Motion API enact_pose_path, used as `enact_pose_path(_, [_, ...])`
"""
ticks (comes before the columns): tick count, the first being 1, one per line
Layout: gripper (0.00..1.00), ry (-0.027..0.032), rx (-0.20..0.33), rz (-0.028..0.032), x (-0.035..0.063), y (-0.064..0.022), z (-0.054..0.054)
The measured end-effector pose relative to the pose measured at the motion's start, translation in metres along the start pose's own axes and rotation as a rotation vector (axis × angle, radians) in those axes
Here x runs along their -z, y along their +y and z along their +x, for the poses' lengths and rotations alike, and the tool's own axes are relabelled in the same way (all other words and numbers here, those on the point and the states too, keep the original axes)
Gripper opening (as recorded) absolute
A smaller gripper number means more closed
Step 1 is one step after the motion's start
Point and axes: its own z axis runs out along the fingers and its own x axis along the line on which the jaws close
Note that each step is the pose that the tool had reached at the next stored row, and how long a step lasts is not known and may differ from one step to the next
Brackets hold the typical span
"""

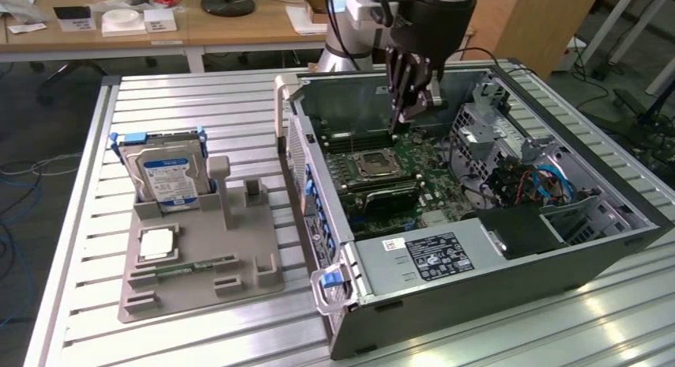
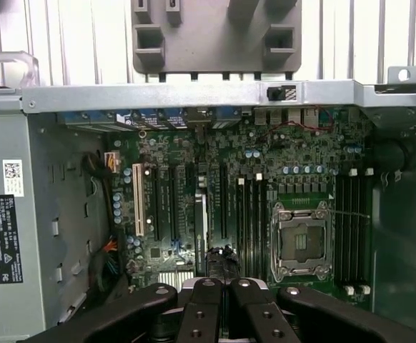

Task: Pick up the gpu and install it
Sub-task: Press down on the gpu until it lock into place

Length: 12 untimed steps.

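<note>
Closed, empty gripper (image 1: 406, 106) poised over the motherboard (image 2: 215, 207) inside the open computer case (image 1: 590, 248). The gpu (image 1: 382, 196) appears seated among the expansion slots, suggesting installation largely complete.
</note>
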Motion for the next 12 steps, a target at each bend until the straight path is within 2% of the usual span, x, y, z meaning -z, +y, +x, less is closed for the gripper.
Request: enact_pose_path(12, [0.11, -0.0024, 0.0, -0.0046, -0.0196, 0.0003, 0.001])
